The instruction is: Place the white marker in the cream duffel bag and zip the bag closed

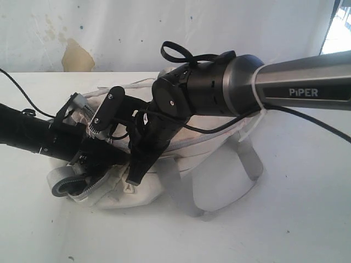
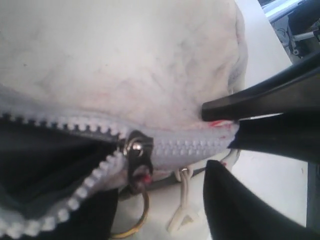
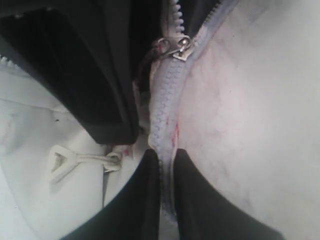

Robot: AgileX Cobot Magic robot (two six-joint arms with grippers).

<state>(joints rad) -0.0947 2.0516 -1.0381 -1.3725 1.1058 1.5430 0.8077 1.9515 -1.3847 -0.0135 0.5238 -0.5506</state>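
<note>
The cream duffel bag (image 1: 219, 164) lies on the white table, and its grey zipper runs towards the left end. The zipper slider (image 2: 136, 146) sits partway along, with closed teeth on one side and a dark open gap on the other. My right gripper (image 3: 166, 165) is shut on the closed zipper end, at the bag's left end (image 1: 133, 176). My left gripper (image 2: 157, 185) is open, its fingers standing either side of the slider's pull and a brass ring (image 2: 142, 220). The left gripper (image 1: 109, 156) is close beside the right one. The white marker is out of view.
A cream cord pull (image 2: 181, 215) hangs below the zipper end. Grey webbing handles (image 1: 249, 159) droop on the bag's right side, and a grey strap loop (image 1: 60, 183) lies at its left end. Bare table (image 1: 296, 219) lies to the right and in front.
</note>
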